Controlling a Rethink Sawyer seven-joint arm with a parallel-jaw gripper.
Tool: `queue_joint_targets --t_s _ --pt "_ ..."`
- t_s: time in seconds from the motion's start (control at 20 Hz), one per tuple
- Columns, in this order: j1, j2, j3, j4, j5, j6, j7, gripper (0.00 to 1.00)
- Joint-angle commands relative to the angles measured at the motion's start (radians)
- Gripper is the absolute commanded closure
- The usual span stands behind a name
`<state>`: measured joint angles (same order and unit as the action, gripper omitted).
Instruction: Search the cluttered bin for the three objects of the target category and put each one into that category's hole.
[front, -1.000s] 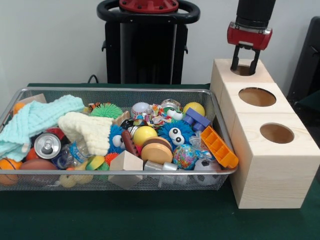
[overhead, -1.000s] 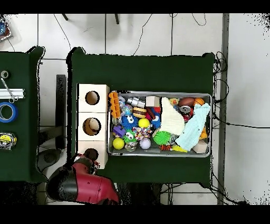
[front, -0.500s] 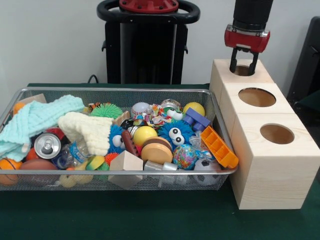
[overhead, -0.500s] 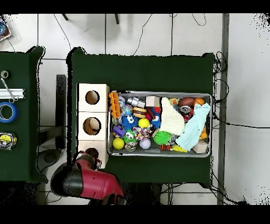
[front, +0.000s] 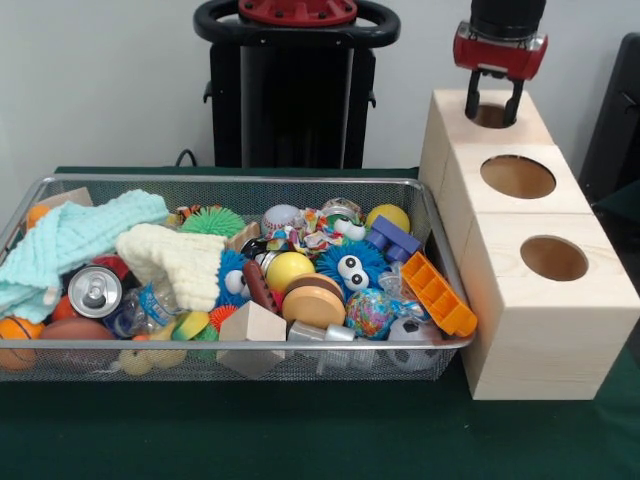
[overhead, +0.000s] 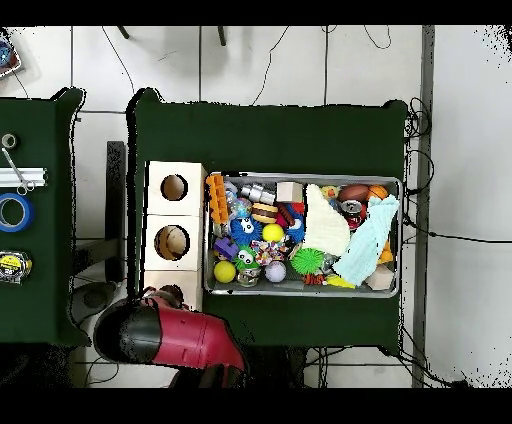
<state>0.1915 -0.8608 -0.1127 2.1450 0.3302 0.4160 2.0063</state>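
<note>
My gripper (front: 492, 108) hangs open and empty with its fingertips inside the far hole (front: 492, 116) of the pale wooden box (front: 520, 320), which has three round holes in its top. In the overhead view the red arm (overhead: 170, 335) covers the gripper at that same end hole (overhead: 172, 294). The wire bin (front: 230, 180) left of the box is packed with toys: two yellow balls (front: 289, 268) (front: 388, 216), a blue fuzzy ball with eyes (front: 350, 268), a wooden disc (front: 313, 305), a wooden cube block (front: 252, 323), an orange plastic piece (front: 438, 292) and a soda can (front: 95, 291).
A teal cloth (front: 70, 235) and a cream cloth (front: 170, 258) cover the bin's left half. The box stands tight against the bin's right wall. A side table (overhead: 25, 200) with tape rolls and tools lies beyond the box in the overhead view.
The gripper has risen with its fingertips still inside the far hole, still open. The wooden box now sits slightly shifted and higher in the front view.
</note>
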Motion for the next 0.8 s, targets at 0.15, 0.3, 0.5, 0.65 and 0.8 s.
queue_joint_targets --t_s 0.15,0.3,0.5,0.65,0.8 --pt "-0.084 -0.161 -0.015 -0.181 -0.066 0.376 0.088 0.00" --pt "-0.113 -0.177 -0.009 -0.200 -0.081 0.441 0.064 0.00" --pt "-0.149 -0.156 0.020 -0.164 -0.082 0.336 0.021 0.00" --pt "-0.183 -0.104 0.055 -0.130 -0.079 0.203 0.007 0.00" --pt "-0.184 -0.095 0.052 -0.144 -0.094 0.211 0.025 0.00"
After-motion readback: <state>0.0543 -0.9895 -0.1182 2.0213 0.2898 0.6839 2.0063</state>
